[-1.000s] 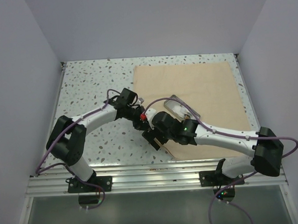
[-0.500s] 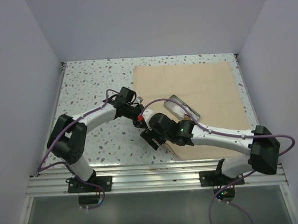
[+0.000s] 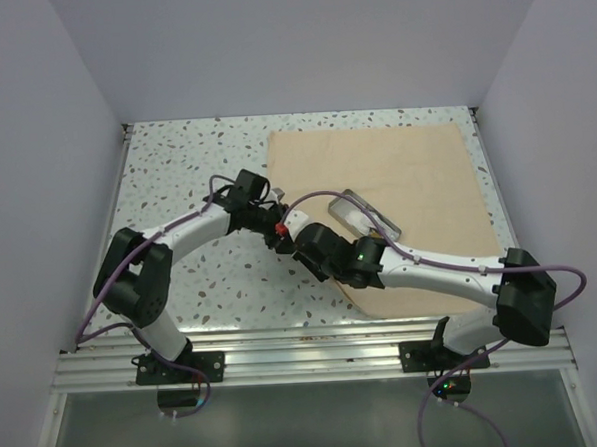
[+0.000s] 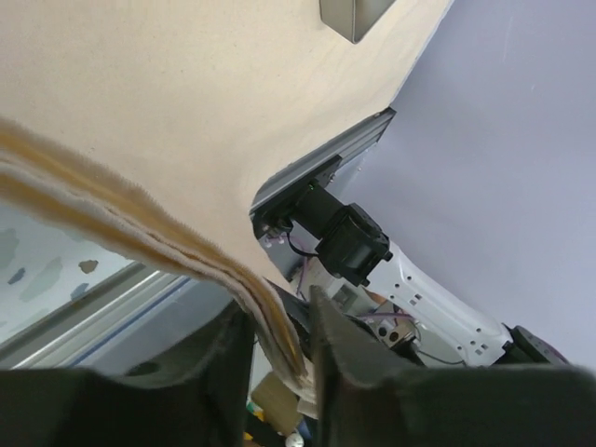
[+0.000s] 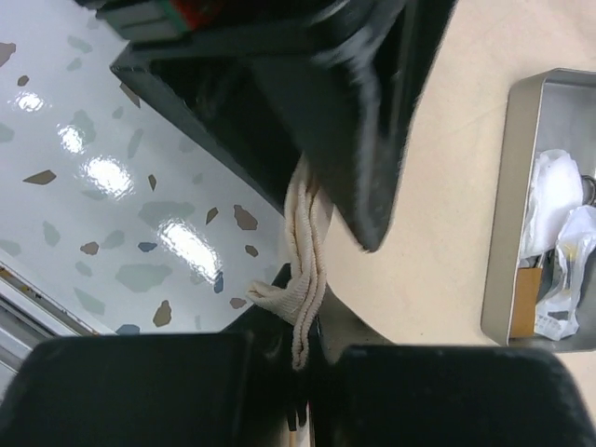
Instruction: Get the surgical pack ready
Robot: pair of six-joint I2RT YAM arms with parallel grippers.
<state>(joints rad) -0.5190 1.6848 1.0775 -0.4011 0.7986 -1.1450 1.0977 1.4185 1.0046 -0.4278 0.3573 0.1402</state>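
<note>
The tan cloth sheet (image 3: 396,168) lies spread over the right half of the table, with the small grey metal tray (image 3: 383,219) on it. Both grippers meet at the cloth's near-left edge. My right gripper (image 5: 303,349) is shut on the bunched hem (image 5: 305,270). My left gripper (image 4: 277,321) stands just above it with its jaws apart, and the hem (image 4: 270,317) hangs loosely between them. In the right wrist view the tray (image 5: 510,186) holds white gauze (image 5: 554,186) and a small white packet (image 5: 573,279). Scissors and forceps are not clear to see.
Speckled tabletop (image 3: 186,179) stretches left of the cloth. An aluminium rail (image 3: 305,343) runs along the near edge. Plain walls close in the left, right and back sides. The two arms cross closely near the table's middle front.
My right gripper has gone from open to shut on the cloth hem. My left gripper's jaws have parted from their grip on the same hem. Both arms shifted slightly.
</note>
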